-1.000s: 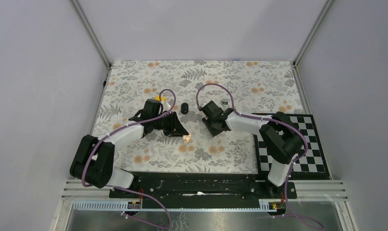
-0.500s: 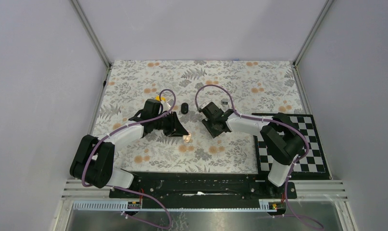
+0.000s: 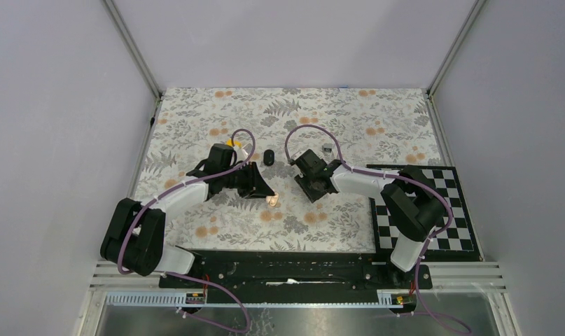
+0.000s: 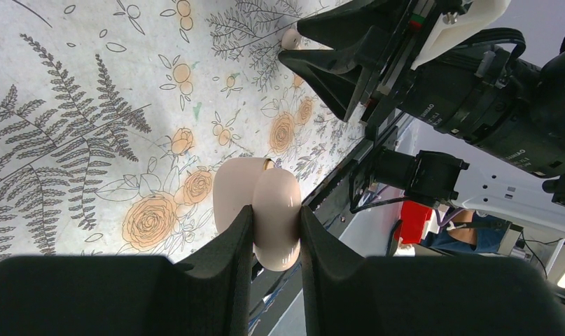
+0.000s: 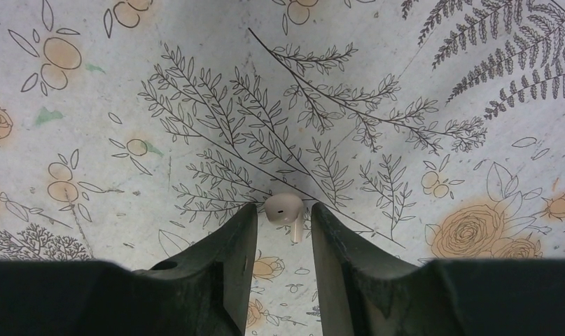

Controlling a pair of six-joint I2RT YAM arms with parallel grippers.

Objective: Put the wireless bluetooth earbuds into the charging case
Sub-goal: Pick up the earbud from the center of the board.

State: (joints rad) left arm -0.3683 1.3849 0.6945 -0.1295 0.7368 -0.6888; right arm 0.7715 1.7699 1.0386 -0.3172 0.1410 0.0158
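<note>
floral cloth point(image 3: 349, 112) carries everything. left gripper point(image 4: 276, 213) is clamped on the charging case point(image 4: 234, 189), near table centre between the two arms. The case is pale peach, glossy and rounded, with two lobes and a gold glint at the hinge, so it looks open; inside not visible. right gripper point(image 5: 283, 208) has jaws apart, straddling one earbud point(image 5: 282, 204) lying on the cloth with a thin gap each side, so not gripped as far as I can tell. earbud: cream, round head, short stem. Progress looks early: nothing visibly seated, second earbud not in view. Left to do: grip, carry, seat, repeat.
</note>
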